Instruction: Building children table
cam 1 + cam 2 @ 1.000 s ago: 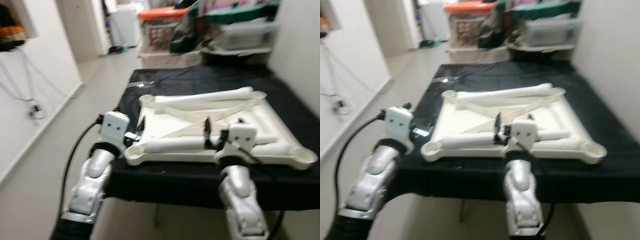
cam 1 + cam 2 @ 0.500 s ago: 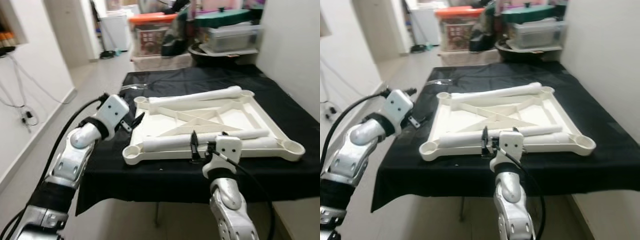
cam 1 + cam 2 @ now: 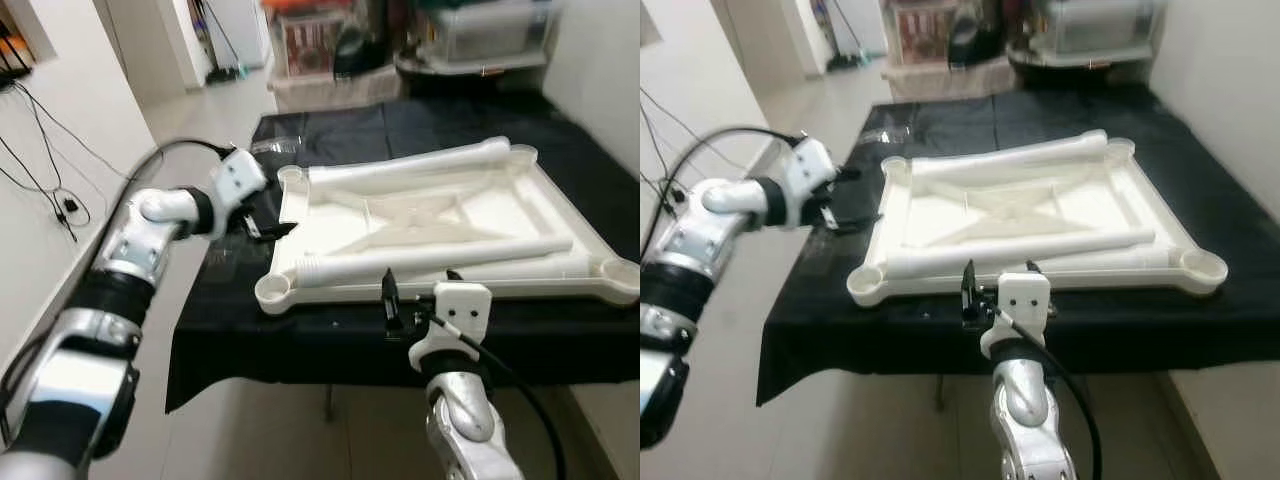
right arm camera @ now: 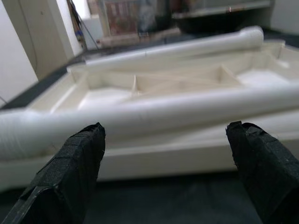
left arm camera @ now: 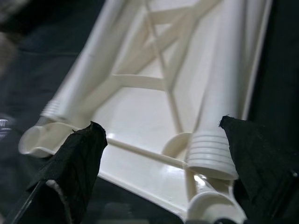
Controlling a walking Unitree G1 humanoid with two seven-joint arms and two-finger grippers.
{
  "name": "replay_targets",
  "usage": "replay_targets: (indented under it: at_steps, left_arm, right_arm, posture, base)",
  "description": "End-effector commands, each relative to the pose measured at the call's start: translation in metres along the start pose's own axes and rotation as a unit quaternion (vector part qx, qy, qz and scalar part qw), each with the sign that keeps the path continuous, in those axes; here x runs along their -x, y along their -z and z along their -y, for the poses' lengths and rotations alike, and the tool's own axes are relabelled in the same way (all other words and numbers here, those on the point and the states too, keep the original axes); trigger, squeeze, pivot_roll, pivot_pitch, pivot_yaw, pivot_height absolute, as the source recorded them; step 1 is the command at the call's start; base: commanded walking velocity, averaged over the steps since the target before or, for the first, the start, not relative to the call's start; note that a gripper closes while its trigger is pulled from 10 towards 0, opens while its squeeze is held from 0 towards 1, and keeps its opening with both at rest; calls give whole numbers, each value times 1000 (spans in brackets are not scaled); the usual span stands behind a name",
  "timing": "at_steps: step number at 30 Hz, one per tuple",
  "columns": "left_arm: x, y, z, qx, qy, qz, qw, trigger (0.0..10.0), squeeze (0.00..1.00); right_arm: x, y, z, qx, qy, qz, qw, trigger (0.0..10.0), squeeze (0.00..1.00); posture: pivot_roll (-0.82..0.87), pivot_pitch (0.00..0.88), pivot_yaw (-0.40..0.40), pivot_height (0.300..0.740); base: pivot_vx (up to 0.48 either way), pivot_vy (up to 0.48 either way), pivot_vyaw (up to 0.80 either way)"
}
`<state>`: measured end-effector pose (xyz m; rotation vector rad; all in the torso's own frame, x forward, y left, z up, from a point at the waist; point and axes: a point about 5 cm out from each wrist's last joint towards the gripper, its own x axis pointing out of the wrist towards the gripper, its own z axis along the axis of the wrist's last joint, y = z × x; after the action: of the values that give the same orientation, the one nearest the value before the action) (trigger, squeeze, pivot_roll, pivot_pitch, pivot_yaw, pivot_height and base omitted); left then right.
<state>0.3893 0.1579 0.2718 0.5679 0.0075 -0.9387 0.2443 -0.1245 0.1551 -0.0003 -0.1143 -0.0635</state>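
An upturned white plastic tabletop (image 3: 440, 215) lies on the black-draped table (image 3: 330, 130). Two white legs rest along its near side and another leg (image 3: 410, 165) along its far side. My left gripper (image 3: 270, 218) hovers open at the tabletop's left rim; in its wrist view the fingers (image 5: 74, 163) straddle that rim and a near leg's ribbed end (image 5: 208, 158). My right gripper (image 3: 420, 295) stands open at the table's front edge, level with the near legs (image 4: 163, 114) and apart from them.
Storage bins (image 3: 330, 40) and a clear lidded box (image 3: 480, 35) are stacked behind the table. A white wall (image 3: 600, 70) runs close on the right. Open floor (image 3: 200, 110) and a wall with hanging cables (image 3: 50, 150) lie to the left.
The camera has shifted and now looks down more steeply. My left gripper has turned to point in across the tabletop's left rim. The right gripper has moved down to the front edge.
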Motion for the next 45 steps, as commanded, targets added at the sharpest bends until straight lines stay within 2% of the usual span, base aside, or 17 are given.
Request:
replay_targets:
  at_steps: [1, 6, 9, 13, 28, 45]
  left_arm:
    - [4, -1, -5, 10, 27, -8, 1000, 10000, 0]
    - [7, -6, -13, 17, 59, -28, 998, 10000, 0]
    - [6, -6, -13, 20, 65, -31, 997, 10000, 0]
    - [2, -2, -9, 9, 100, -52, 994, 10000, 0]
    - [5, -6, -11, 7, 136, -68, 988, 10000, 0]
    - [-1, 9, 0, 3, 166, -100, 981, 10000, 0]
  right_arm:
    - [8, -3, -12, -17, -5, -6, 1000, 10000, 0]
    - [14, -8, -9, -18, 7, -12, 1000, 10000, 0]
    - [15, -10, -9, -16, 7, -10, 1000, 10000, 0]
    - [19, -14, -10, -13, 6, -7, 1000, 10000, 0]
    - [21, -12, -11, -12, 4, -14, 1000, 10000, 0]
    - [23, -17, -10, -13, 9, -11, 1000, 10000, 0]
  posture:
    - [96, 236, 135, 740]
    - [96, 270, 150, 740]
    - [97, 273, 152, 740]
    - [98, 280, 159, 740]
    - [110, 274, 158, 740]
    - [97, 290, 167, 740]
  base:
    - [0, 0, 0]
    - [0, 0, -498]
    - [0, 0, -533]
    - [0, 0, 0]
    - [0, 0, -38]
    - [0, 0, 0]
